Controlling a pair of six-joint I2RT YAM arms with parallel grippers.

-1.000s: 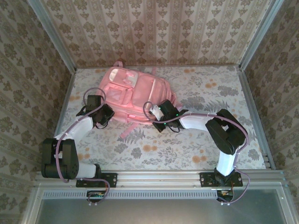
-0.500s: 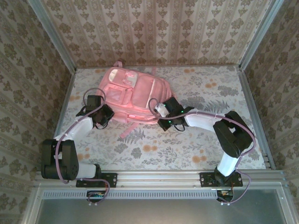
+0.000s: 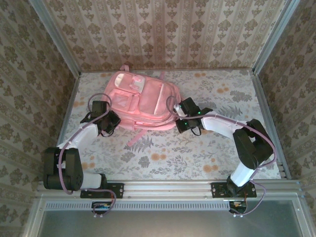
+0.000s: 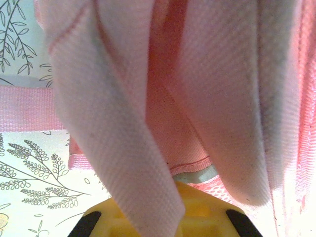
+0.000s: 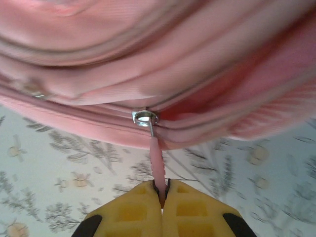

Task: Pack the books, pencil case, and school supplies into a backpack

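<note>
Backpack (image 3: 138, 101) is lying flat in the upper centre of the top view, its soft pink woven fabric sagging; the left gripper (image 3: 110, 120) is pinching a fold at its left edge, probably anchoring it; the right gripper (image 5: 161, 190) is clamping the thin pink zip pull (image 5: 157, 158) below a small metal slider (image 5: 145, 117), seemingly tensioning the zip for travel.
</note>
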